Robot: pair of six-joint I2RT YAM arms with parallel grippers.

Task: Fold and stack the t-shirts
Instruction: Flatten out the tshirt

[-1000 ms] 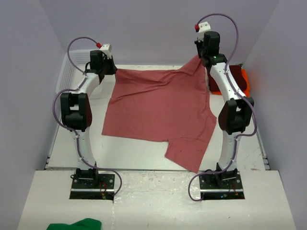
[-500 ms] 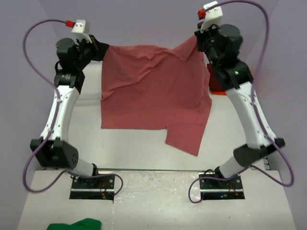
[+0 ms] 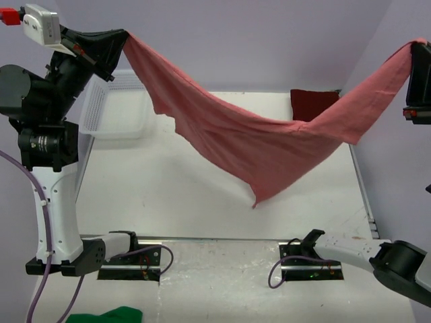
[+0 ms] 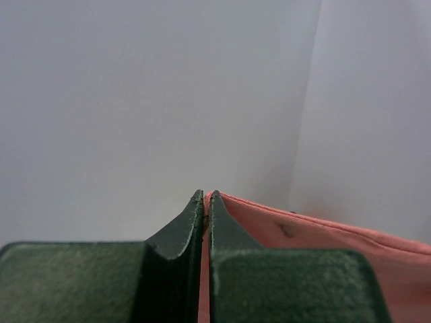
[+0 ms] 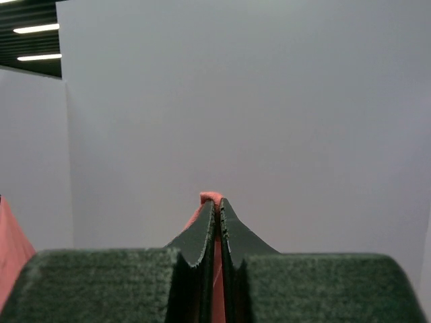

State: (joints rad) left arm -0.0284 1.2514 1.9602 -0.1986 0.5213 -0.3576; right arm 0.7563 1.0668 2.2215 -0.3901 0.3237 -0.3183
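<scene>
The rose t-shirt [image 3: 262,145] hangs in the air between both grippers, sagging in the middle with a corner pointing down over the table. My left gripper [image 3: 120,37] is shut on one edge of it at the top left; the cloth [image 4: 316,235] shows pinched between its jaws [image 4: 206,202]. My right gripper [image 3: 414,57] is shut on the other edge at the top right edge of the view; a bit of cloth [image 5: 210,196] sticks out above the shut jaws [image 5: 217,205]. The dark maroon t-shirt [image 3: 313,103] lies folded at the table's far right. The orange t-shirt is hidden.
A white mesh basket [image 3: 114,113] stands at the far left of the white table [image 3: 168,195]. A green cloth [image 3: 101,315] lies on the near ledge, bottom left. Walls close in on both sides and behind.
Both arms have swung up and outward, lifting the rose t-shirt fully off the table so that it hangs stretched between them. The maroon t-shirt behind it is still in view.
</scene>
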